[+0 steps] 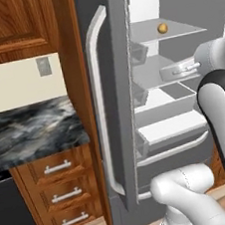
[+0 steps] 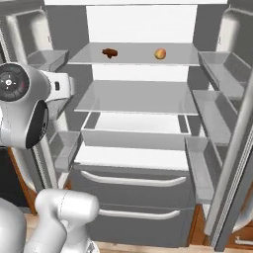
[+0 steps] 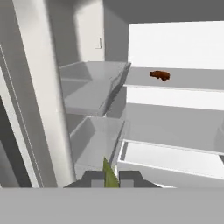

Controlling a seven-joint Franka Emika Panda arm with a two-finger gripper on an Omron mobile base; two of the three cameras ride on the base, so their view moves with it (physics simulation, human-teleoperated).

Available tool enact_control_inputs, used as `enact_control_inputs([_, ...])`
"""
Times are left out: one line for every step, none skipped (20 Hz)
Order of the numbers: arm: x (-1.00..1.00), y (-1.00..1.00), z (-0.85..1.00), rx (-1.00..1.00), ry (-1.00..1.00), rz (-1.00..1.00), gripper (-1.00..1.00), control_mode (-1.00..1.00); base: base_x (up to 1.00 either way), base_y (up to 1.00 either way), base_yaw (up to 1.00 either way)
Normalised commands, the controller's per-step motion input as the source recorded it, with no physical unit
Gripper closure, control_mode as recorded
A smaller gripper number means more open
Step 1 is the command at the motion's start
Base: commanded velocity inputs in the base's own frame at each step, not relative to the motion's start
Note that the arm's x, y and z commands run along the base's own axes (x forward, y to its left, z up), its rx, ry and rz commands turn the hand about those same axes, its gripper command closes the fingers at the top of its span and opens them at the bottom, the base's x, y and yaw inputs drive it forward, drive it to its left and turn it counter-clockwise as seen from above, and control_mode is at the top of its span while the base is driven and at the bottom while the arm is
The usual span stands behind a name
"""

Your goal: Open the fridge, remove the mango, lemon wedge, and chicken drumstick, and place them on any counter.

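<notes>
the fridge (image 2: 143, 123) stands open, both doors swung wide. you are in the removal step. the jaws (image 3: 110, 177) are nearly shut on the lemon wedge (image 3: 109, 174), a yellow-green sliver pinched between the tips, near the left door bins. the chicken drumstick (image 2: 109, 53) lies toward the left of the top shelf (image 2: 136, 60); the mango (image 2: 160, 54) lies toward its right. next, judge a withdrawal clear of the door and carry the wedge to the worktop (image 1: 32, 132) left of the fridge.
</notes>
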Motion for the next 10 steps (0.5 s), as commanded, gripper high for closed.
enact_control_inputs([0.0,0.0,0.0,0.0,0.0,0.0,1.0,1.0,-0.38,0.55,-0.06])
enact_control_inputs([0.0,0.0,0.0,0.0,0.0,0.0,1.0,1.0,-0.49,0.49,-0.06])
enact_control_inputs([0.0,0.0,0.0,0.0,0.0,0.0,1.0,1.0,-0.44,0.49,-0.07])
enact_control_inputs([0.0,0.0,0.0,0.0,0.0,0.0,1.0,1.0,-0.41,0.52,-0.07])
enact_control_inputs([0.0,0.0,0.0,0.0,0.0,0.0,1.0,1.0,-0.31,0.56,-0.08])
enact_control_inputs([0.0,0.0,0.0,0.0,0.0,0.0,1.0,1.0,-0.31,0.58,-0.08])
enact_control_inputs([0.0,0.0,0.0,0.0,0.0,0.0,1.0,1.0,-0.26,0.56,-0.08])
enact_control_inputs([0.0,0.0,0.0,0.0,0.0,0.0,1.0,1.0,-0.2,0.59,-0.09])
enact_control_inputs([0.0,0.0,0.0,0.0,0.0,0.0,1.0,1.0,-0.16,0.6,-0.1])
enact_control_inputs([0.0,0.0,0.0,0.0,0.0,0.0,1.0,1.0,-0.1,0.64,-0.1])
